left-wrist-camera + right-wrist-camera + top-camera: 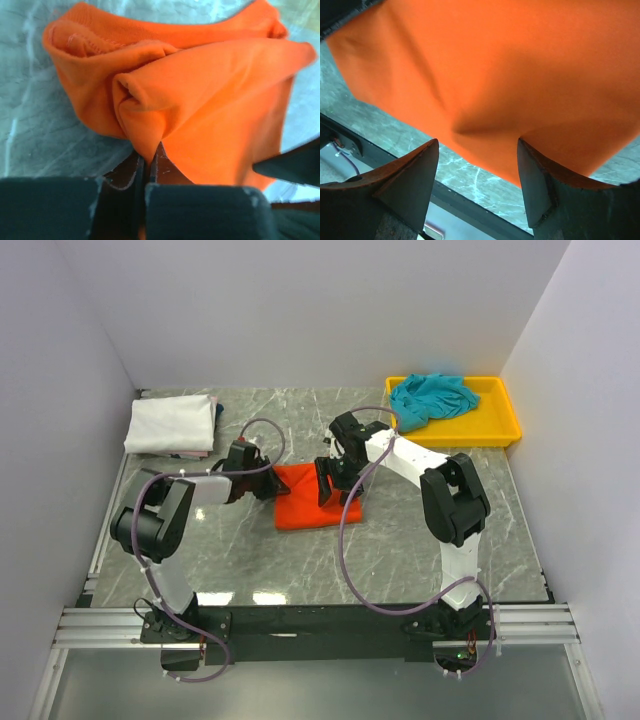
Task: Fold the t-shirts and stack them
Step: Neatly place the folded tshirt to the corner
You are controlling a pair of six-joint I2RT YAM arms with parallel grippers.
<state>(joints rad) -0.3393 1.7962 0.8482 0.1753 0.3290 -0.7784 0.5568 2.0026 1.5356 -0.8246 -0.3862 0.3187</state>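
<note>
1. Your left gripper (pixel 145 167) is clamped on a fold of the orange shirt (pixel 318 497), middle of the table (pixel 250 550).
2. Your right gripper (pixel 477 165) stands spread wide at that shirt's right edge, gripping nothing.

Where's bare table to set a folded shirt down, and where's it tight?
Free table: the far strip between white shirt and tray; the near strip between orange shirt and arm bases; the patch right of the right arm, nearer than the tray. Tight: centre, where left gripper pinches the orange shirt and right gripper hangs open over it.
</note>
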